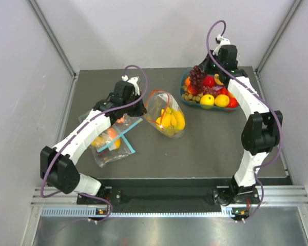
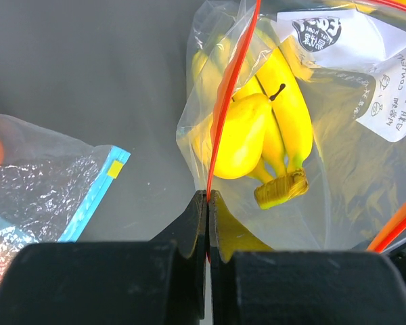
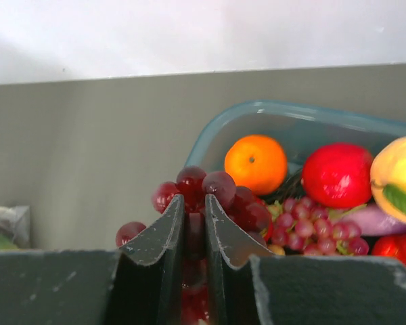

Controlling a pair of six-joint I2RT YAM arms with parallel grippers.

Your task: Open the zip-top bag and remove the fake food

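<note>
Removal step under way. Left gripper (image 2: 208, 198) clamped on red-orange zip strip (image 2: 227, 101). Zip-top bag (image 1: 166, 114) at worktop (image 1: 210, 151) centre, mouth open. Right gripper (image 3: 195, 203) pinching grape cluster (image 3: 216, 189) over fruit tray (image 3: 284, 110), 2 o'clock of bag. Banana bunch (image 2: 281, 125) and yellow pear inside bag. Next: drop grapes, reach in for bananas.

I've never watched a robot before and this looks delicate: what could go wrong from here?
1. The left gripper pinches only the thin red zip strip of the zip-top bag; it could slip, leaving the banana bunch inside.
2. The right gripper clamps just a few grapes of the grape cluster near the rim of the tray; it might drop outside.
</note>
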